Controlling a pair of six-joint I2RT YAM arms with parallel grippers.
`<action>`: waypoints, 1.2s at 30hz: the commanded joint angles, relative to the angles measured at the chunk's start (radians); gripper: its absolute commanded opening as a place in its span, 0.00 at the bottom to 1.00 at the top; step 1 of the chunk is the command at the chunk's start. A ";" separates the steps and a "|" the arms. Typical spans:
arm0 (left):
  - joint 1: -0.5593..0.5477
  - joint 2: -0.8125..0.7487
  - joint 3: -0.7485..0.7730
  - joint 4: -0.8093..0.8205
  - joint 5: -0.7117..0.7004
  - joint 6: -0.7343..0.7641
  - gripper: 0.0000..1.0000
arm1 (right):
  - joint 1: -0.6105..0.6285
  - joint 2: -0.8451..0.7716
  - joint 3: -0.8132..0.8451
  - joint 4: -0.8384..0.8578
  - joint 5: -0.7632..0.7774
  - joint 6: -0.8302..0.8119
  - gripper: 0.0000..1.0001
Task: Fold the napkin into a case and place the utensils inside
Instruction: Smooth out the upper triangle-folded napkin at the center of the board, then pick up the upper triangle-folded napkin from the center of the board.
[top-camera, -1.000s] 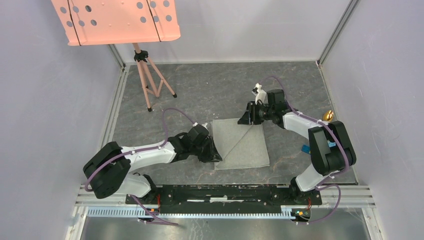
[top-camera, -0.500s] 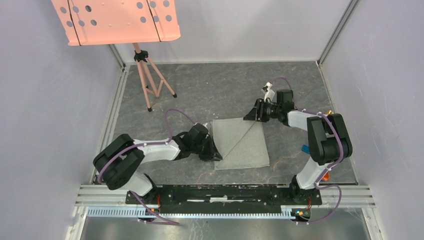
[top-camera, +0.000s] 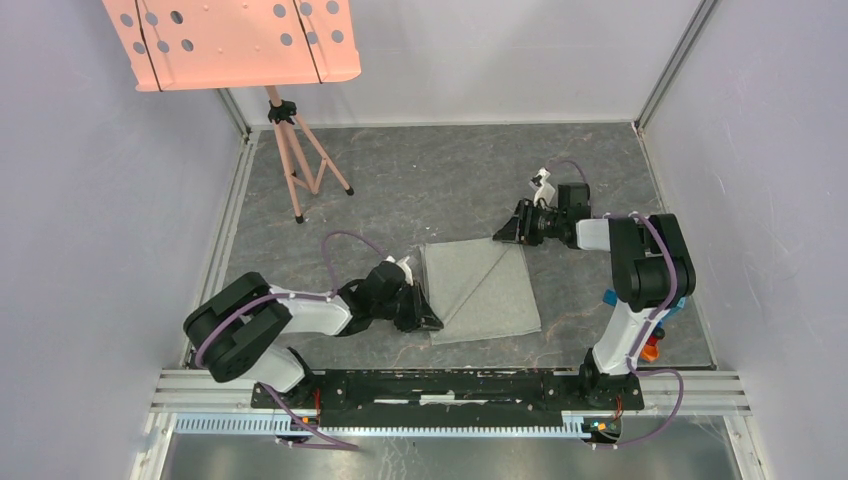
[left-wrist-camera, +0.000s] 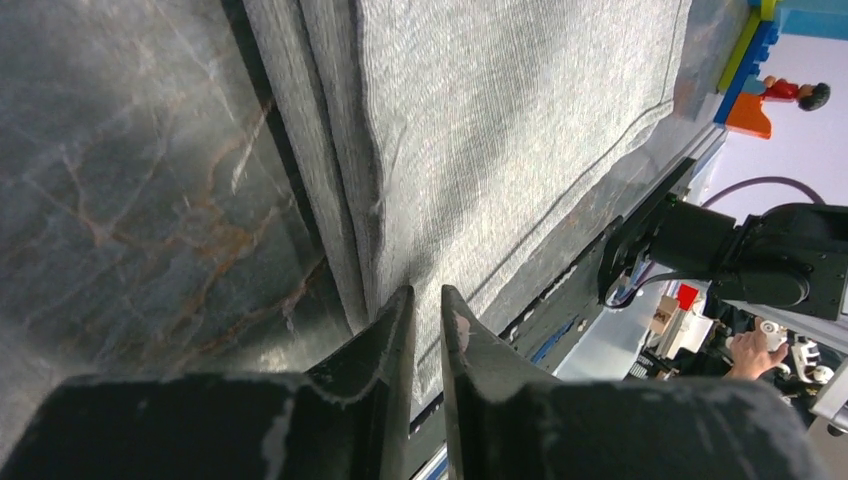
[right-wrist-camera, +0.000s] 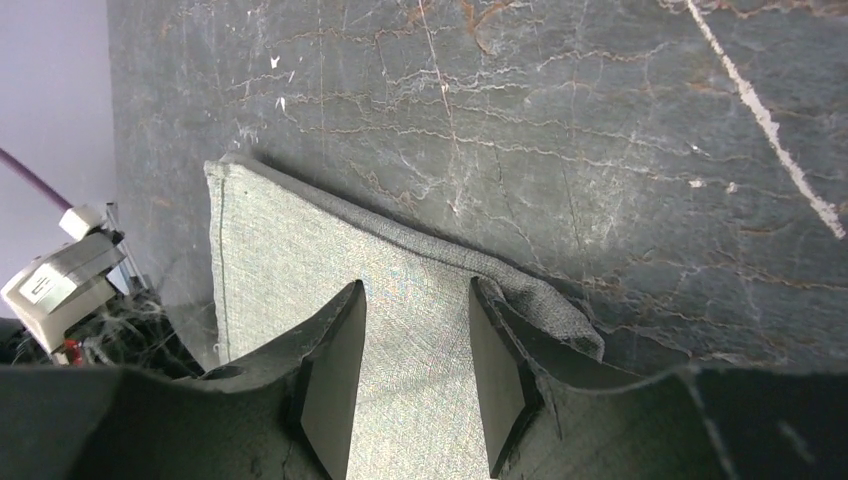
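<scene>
The napkin (top-camera: 480, 290) is lying flat at mid-table, partly folded, with a diagonal crease running from its near left corner to its far right one. It has turned very slightly within the last second, its near left edge drawn a touch toward the arm bases. The left gripper (left-wrist-camera: 422, 292) is sitting at that layered edge, jaws drawn almost together, and appears to be clenching the stacked cloth. The right gripper (right-wrist-camera: 415, 285) is hanging over the far right corner with jaws apart, released, as the right arm's elbow has moved toward the far side. Judgement: one fold is laid, the right arm is staying at the far right corner, and the left is readying the next fold; no case yet. The utensils are not showing in these views. The cloth is reading as soft, fine-woven grey with a stitched hem and a rumpled rolled corner. The table (top-camera: 400, 190) is looking hard and dark, veined like marble. Glossy toy blocks (left-wrist-camera: 750, 70) are lying beyond the napkin.
</scene>
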 joint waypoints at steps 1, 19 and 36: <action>-0.027 -0.083 0.015 -0.169 0.012 0.035 0.25 | 0.005 -0.068 0.069 -0.087 0.062 -0.060 0.51; 0.098 0.014 0.406 -0.378 0.035 0.158 0.36 | 0.313 -0.563 -0.235 -0.359 0.289 -0.120 0.45; 0.121 -0.377 0.299 -0.632 -0.148 0.180 0.41 | 0.332 -0.737 -0.362 -0.508 0.802 -0.113 0.44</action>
